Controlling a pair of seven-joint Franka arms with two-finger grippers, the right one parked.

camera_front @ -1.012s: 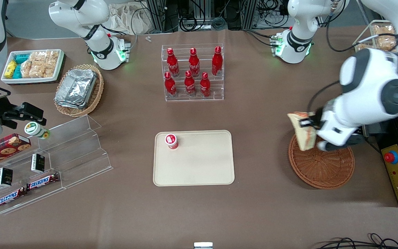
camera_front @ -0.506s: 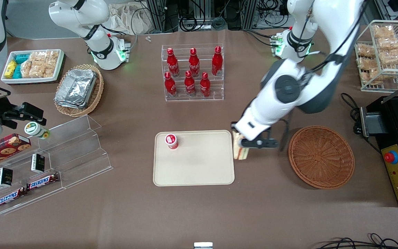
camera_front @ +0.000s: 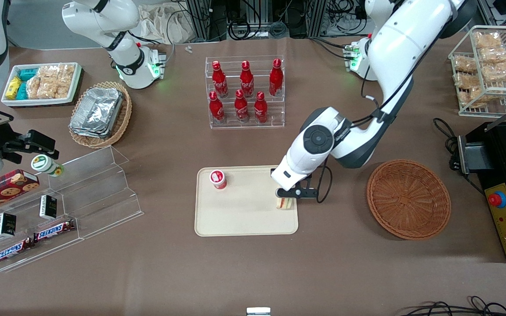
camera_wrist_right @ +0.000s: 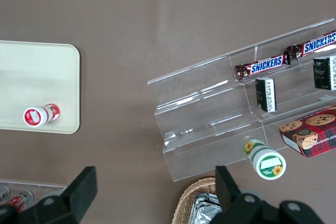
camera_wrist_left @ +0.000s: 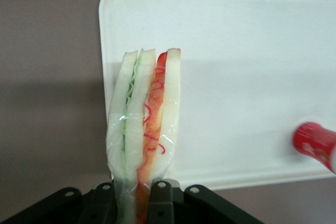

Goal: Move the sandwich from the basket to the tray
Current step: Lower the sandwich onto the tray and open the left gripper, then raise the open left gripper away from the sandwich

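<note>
The sandwich (camera_wrist_left: 143,124) is held off the bench, clamped edge-on between the jaws of the gripper (camera_front: 289,197); in the left wrist view the bread slices stand upright with green filling on one side and orange-red filling on the other, and the wrapped lower end is seen pinched at the gripper body. In the front view only a small part of the sandwich (camera_front: 284,203) shows below the gripper.

Taking the tray (camera_front: 244,219) as the landmark: the gripper is positioned over the tray's end nearest the basket (camera_front: 408,198), just inside its rim. The sandwich is judged to hang above the tray's surface; contact with it cannot be confirmed from either view. A small red-and-white capped container (camera_front: 218,179) stands on the tray at the end toward the parked arm, well apart from the sandwich.

The basket lies on the bench toward the working arm's end, well apart from the tray, and nothing is seen in it.

Assessment of progress: removal from the basket and transfer to the tray are judged complete. Outstanding items are the lowering of the sandwich onto the tray, the release by the jaws, and the withdrawal of the arm. The task is judged mostly done but not yet fulfilled.
</note>
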